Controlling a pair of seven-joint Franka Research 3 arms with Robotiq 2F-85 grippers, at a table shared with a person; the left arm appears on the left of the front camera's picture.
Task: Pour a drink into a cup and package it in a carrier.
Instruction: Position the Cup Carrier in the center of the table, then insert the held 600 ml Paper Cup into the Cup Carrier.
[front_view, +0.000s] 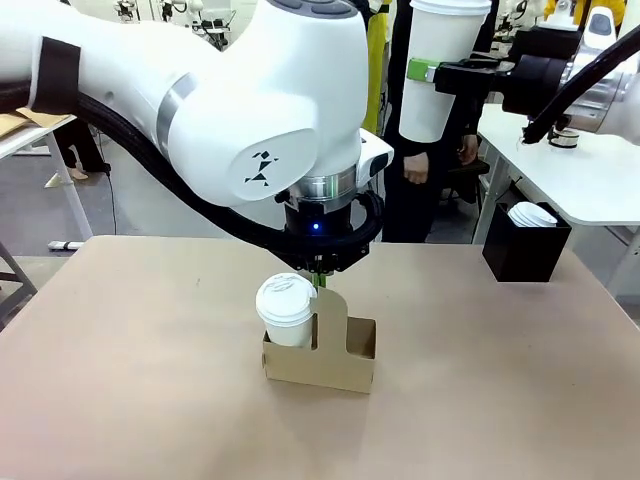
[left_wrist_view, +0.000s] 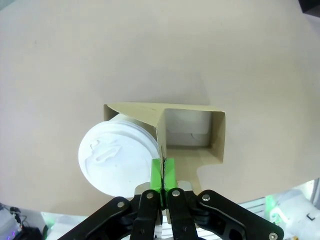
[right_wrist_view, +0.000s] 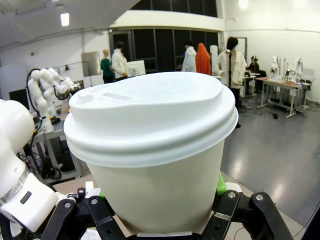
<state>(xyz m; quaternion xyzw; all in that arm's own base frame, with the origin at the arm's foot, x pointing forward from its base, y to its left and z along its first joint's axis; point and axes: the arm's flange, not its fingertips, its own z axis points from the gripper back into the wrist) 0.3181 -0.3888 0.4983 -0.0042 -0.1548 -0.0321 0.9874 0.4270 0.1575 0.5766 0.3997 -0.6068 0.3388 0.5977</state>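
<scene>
A matte tan table (front_view: 120, 340), smooth and unmarked, is installed in a large hall with a glossy grey floor, white walls and dark glazing. The carrier (front_view: 335, 360) is set at the middle of the table. It is folded from plain brown cardboard, with square slots and an upright handle tab. A cup (front_view: 285, 308) of white paper, capped with a domed white lid, is seated in the carrier's left slot. The left gripper (left_wrist_view: 162, 174) is positioned directly above the carrier, and its green pads are pressed flat together on the handle tab. The right gripper (front_view: 432, 72) is held high above and to the right of the carrier. Its fingers are closed round a second cup (front_view: 425, 110), which is tapered, white and lidded. A black box (front_view: 520, 250) of stacked white lids is placed well to the right of the carrier, at the far edge. A person (front_view: 405, 200) in dark clothing is seen beyond the carrier.
</scene>
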